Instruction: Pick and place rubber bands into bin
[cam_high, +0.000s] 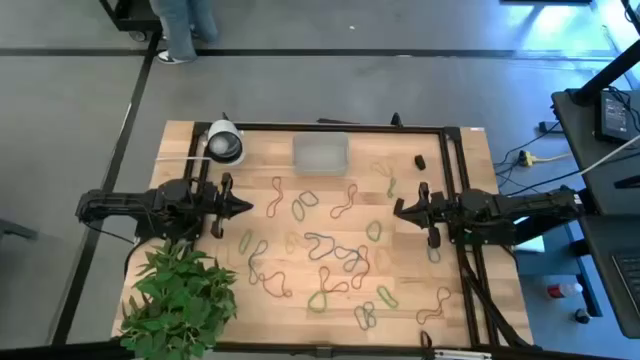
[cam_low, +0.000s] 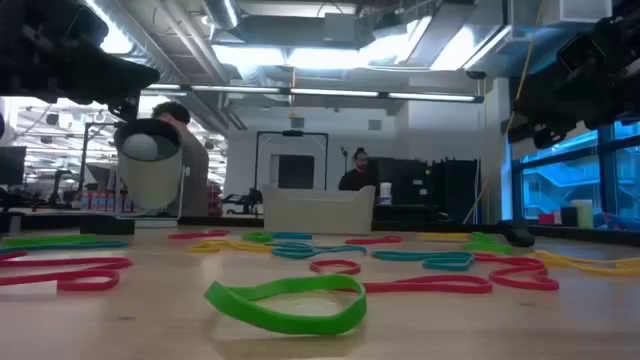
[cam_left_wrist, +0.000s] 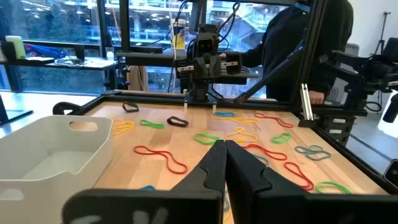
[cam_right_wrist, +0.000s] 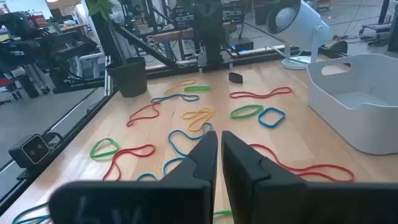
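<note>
Many rubber bands (cam_high: 335, 250) in green, red, orange, tan and teal lie flat and scattered over the wooden table; a green one (cam_low: 285, 300) lies nearest the low camera. The bin (cam_high: 320, 152), off-white and fairly deep, stands at the table's far middle, and also shows as the bin (cam_left_wrist: 56, 149) and the bin (cam_right_wrist: 360, 99) in the wrist views. My left gripper (cam_high: 245, 208) hovers level at the table's left side, shut, with nothing between its fingers (cam_left_wrist: 214, 162). My right gripper (cam_high: 398, 208) hovers level at the right side, facing it, shut and holding nothing (cam_right_wrist: 219, 143).
A white round lamp-like device (cam_high: 224, 143) stands at the far left, a potted green plant (cam_high: 180, 300) at the near left corner, and a small black object (cam_high: 420, 161) at the far right. Black frame rails (cam_high: 455, 160) border the table. A person (cam_low: 358, 170) shows beyond the far edge.
</note>
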